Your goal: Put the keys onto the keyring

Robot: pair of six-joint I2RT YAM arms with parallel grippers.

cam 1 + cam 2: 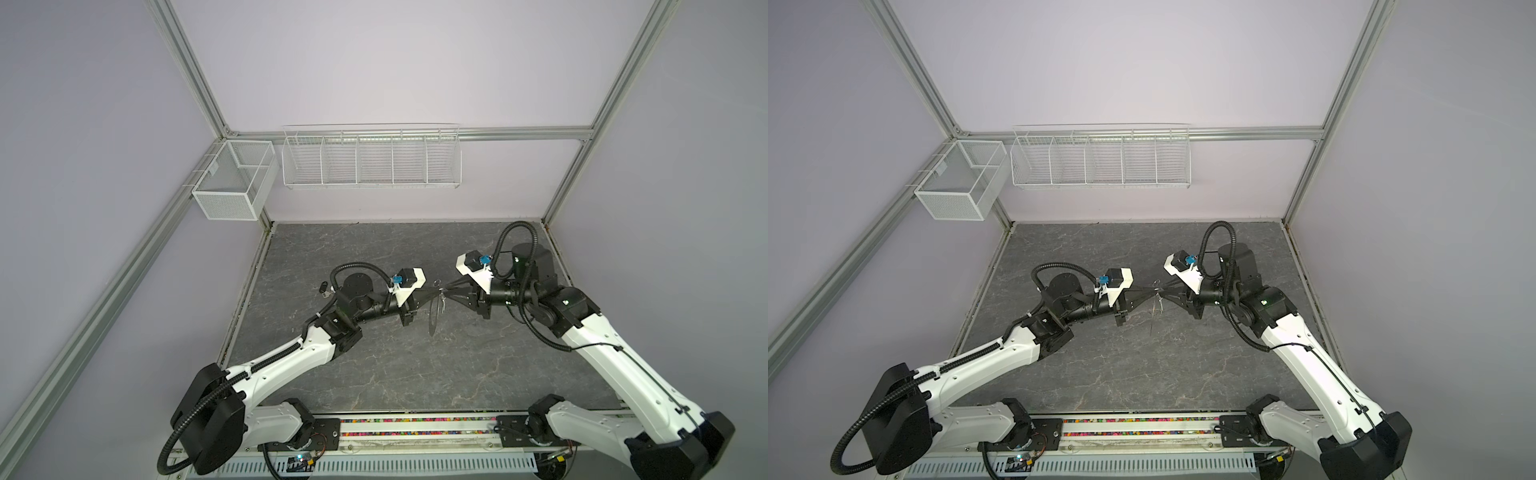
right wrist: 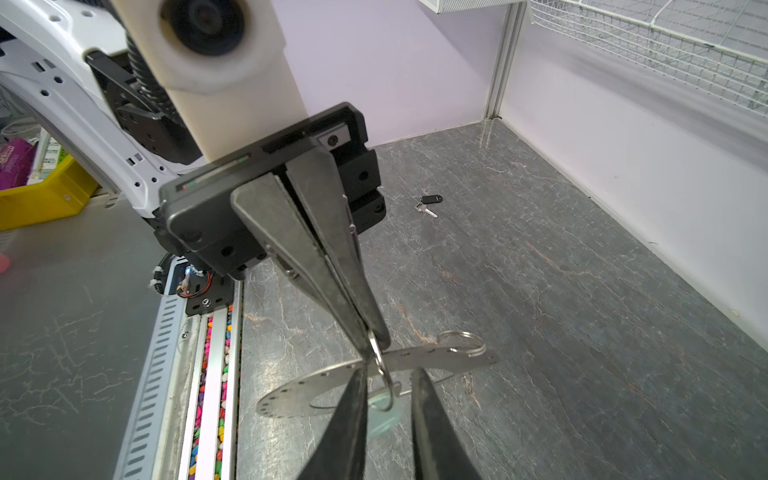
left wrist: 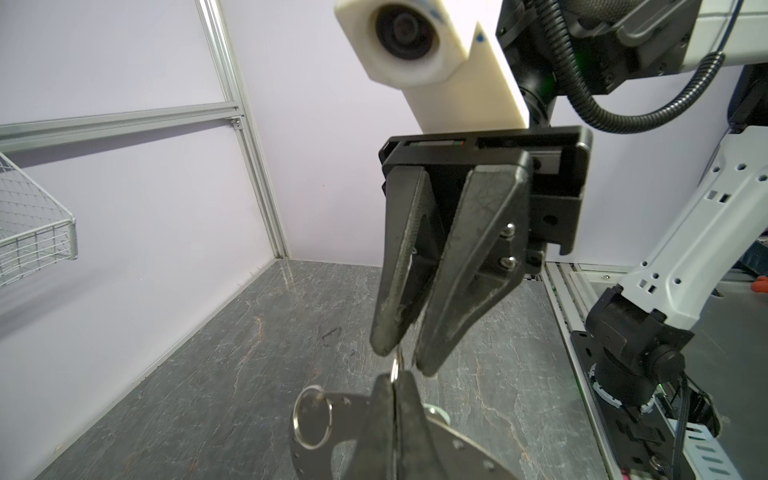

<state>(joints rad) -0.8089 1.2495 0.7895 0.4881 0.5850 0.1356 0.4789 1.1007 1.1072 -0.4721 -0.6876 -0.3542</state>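
Aloft; keyring (image 2: 299, 388) hangs from left hand (image 2: 372, 340)

Legible text: none recorded.
Item 1: purple packet (image 2: 13, 160), right wrist view, bore white lettering, too blurred to read.
Item 2: paper label (image 2: 52, 154), just above the yellow bin (image 2: 41, 199), carried small print, illegible.
Item 3: white camera housing (image 3: 436, 54), left wrist view, showed a small blue mark (image 3: 479, 37) at its edge; no characters could be made out.
Both top views: no readable writing.
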